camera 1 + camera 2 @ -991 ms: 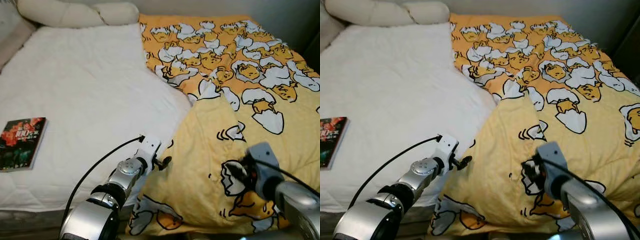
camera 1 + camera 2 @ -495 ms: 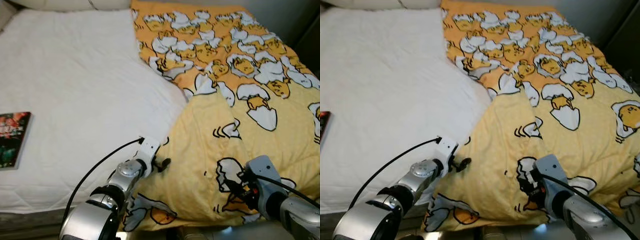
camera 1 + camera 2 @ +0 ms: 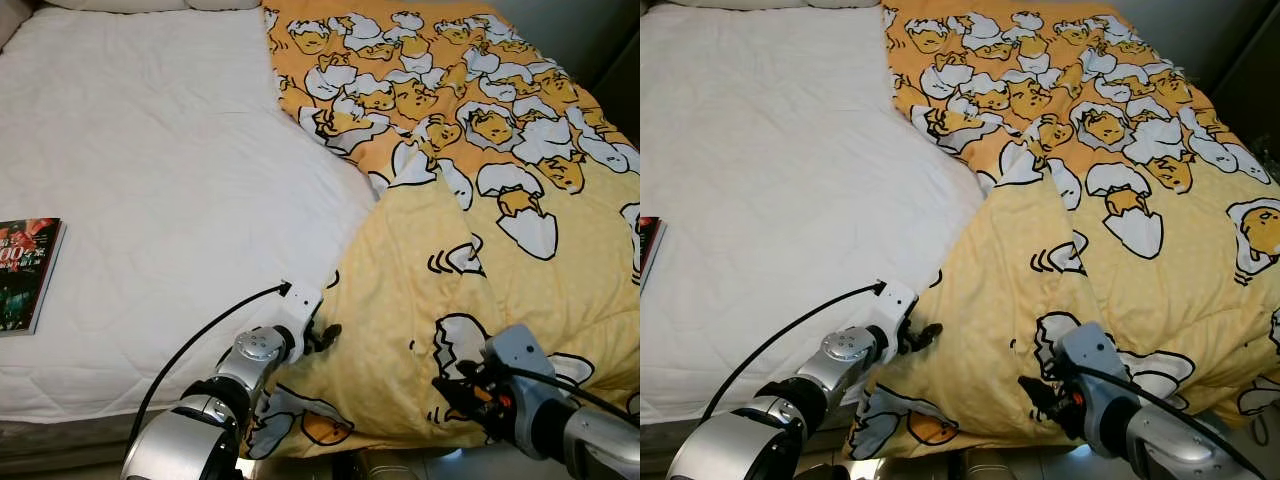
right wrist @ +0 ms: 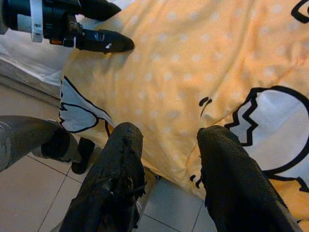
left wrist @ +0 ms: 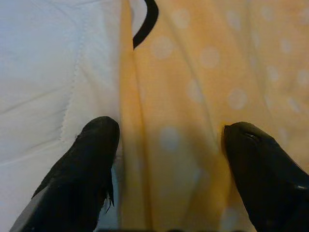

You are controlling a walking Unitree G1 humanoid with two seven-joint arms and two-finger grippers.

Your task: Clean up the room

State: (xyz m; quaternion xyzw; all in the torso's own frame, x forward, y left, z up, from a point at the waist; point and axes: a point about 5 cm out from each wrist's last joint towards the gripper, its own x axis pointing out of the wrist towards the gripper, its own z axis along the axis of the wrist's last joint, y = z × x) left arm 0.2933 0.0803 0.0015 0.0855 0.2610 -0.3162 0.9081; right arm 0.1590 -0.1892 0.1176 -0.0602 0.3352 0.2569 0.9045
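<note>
At lower right our right gripper point(image 3: 452, 385) is over the duvet point(image 3: 470, 250) hem, open like the left gripper point(image 3: 325, 330) straddling its edge, so we judge both ready to grip.

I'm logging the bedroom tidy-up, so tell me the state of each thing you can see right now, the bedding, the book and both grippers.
Yellow duvet: spread over the bed's right half, its corner hanging over the foot edge.
White mattress pad: uncovered on the left half.
Book: closed, flat near the left edge.
Left gripper: open, fingers astride the duvet's edge.
Right gripper: open, over the duvet's lower edge.
</note>
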